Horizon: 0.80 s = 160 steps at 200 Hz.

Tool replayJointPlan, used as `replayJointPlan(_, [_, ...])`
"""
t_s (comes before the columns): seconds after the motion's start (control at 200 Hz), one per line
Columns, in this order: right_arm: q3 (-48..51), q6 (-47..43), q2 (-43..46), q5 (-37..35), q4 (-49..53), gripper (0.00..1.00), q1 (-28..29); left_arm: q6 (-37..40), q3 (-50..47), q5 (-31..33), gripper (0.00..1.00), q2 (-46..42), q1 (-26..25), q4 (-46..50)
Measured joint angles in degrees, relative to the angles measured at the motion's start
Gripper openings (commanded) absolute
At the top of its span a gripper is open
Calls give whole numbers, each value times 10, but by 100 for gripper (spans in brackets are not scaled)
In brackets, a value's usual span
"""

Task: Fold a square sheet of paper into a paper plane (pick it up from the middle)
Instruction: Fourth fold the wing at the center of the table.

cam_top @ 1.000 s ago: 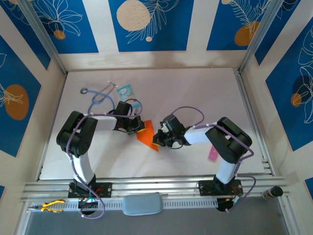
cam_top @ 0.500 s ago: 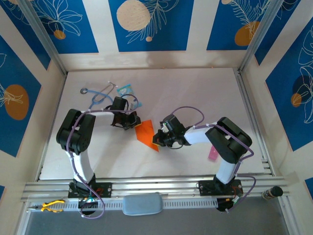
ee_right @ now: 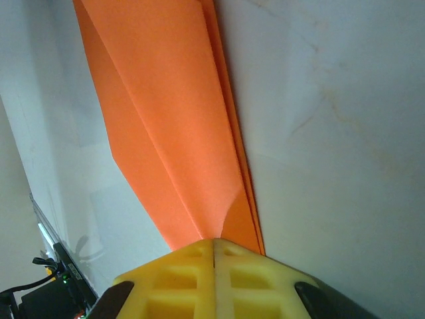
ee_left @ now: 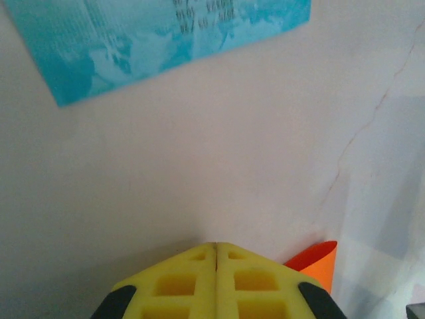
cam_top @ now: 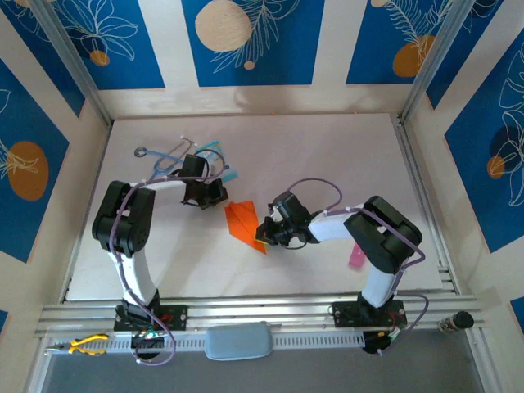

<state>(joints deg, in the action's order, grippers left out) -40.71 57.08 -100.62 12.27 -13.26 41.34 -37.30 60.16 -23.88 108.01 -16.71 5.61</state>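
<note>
- Pinches one end of the orange paper plane (cam_top: 243, 221) in closed right jaws.
- Lies flat on the bench (cam_top: 344, 164) between the two arms, long crease showing.
- Shows left jaws shut and empty, low over bare bench.
- Sits near the blue packet (ee_left: 166, 40), just beside a corner of the paper plane.

My right gripper (ee_right: 216, 246): yellow fingers (ee_right: 176, 282) pressed together, no gap. Orange paper plane (ee_right: 166, 133) flat on white table (ee_right: 332, 133), stacked fold edges along its right side, narrow end meeting my fingertips; pinched or not, unclear.
</note>
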Motion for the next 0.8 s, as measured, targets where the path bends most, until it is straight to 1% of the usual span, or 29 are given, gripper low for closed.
replayJointPlan(0.19, [0, 0, 0, 0, 0, 1, 0, -1, 5, -1, 3, -10, 0, 4])
replayJointPlan(0.36, [0, 0, 0, 0, 0, 1, 0, -12, -2, -13, 3, -59, -11, 0])
replayJointPlan(0.465, [2, 0, 3, 0, 1, 1, 0, -26, -11, -28, 3, -77, -35, -16])
replayJointPlan(0.575, [3, 0, 8, -1, 10, 1, 0, -34, -26, -42, 3, -75, -75, -30])
replayJointPlan(0.645, [3, 0, 8, -2, 11, 1, 0, -38, -36, -48, 3, -70, -93, -35])
replayJointPlan(0.8, [3, 0, 11, -2, 17, 1, -1, -39, -55, -48, 1, -51, -96, -37])
